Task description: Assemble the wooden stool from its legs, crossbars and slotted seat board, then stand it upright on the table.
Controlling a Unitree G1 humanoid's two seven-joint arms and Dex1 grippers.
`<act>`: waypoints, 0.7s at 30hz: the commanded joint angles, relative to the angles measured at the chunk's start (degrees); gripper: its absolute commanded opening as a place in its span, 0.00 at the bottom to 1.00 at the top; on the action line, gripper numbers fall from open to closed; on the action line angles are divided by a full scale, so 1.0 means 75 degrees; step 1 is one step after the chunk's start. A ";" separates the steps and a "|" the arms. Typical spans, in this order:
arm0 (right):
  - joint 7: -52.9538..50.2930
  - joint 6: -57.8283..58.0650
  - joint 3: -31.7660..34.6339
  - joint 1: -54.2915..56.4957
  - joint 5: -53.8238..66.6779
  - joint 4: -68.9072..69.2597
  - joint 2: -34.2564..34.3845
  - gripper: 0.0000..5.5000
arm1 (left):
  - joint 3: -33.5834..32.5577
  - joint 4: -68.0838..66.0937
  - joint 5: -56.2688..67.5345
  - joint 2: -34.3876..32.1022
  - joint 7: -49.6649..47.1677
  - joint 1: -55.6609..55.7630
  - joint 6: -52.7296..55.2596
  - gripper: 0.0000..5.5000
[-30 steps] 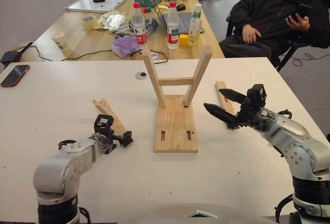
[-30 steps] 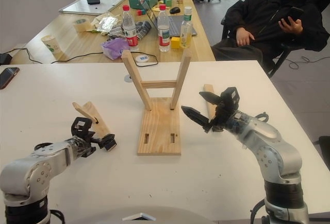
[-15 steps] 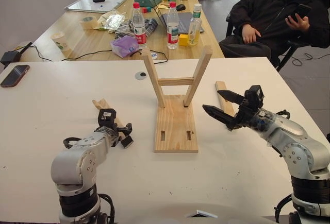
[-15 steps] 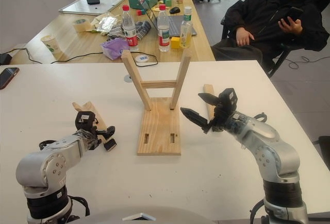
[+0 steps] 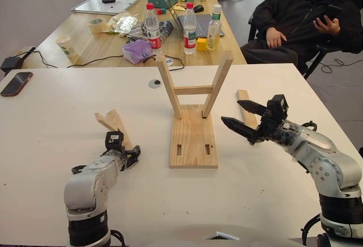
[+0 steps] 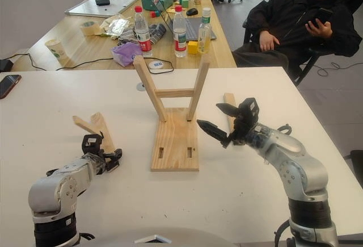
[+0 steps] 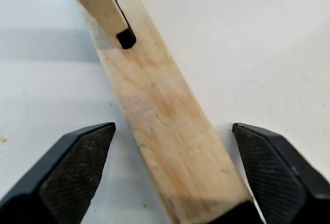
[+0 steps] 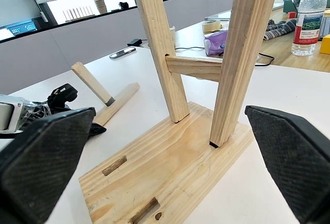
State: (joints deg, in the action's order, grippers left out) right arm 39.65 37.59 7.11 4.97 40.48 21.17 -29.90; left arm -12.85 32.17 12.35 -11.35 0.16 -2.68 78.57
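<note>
On the table (image 5: 57, 145), left tool (image 7: 172, 126) gapes astride a pale grained leg (image 7: 154, 95) (right tool (image 5: 231, 111) gapes too, astride nothing).

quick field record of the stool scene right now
seat board: flat on table, two near slots empty
legs: two upright in far slots, joined by crossbar
left piece: leg-and-bar part lying on table
left gripper: open, straddling left piece
right gripper: open, right of seat board
spare leg: on table beyond right gripper
</note>
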 commanded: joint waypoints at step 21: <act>-0.0659 0.0503 0.0889 0.1336 0.1645 -0.0474 0.0385 0.98 | -0.2198 -0.1186 0.0546 -0.0494 0.0702 0.2242 -0.2355 0.37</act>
State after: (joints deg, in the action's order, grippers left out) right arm 34.69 38.76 12.14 11.90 48.65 18.67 -27.37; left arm -25.14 25.47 14.30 -13.68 4.37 9.06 66.17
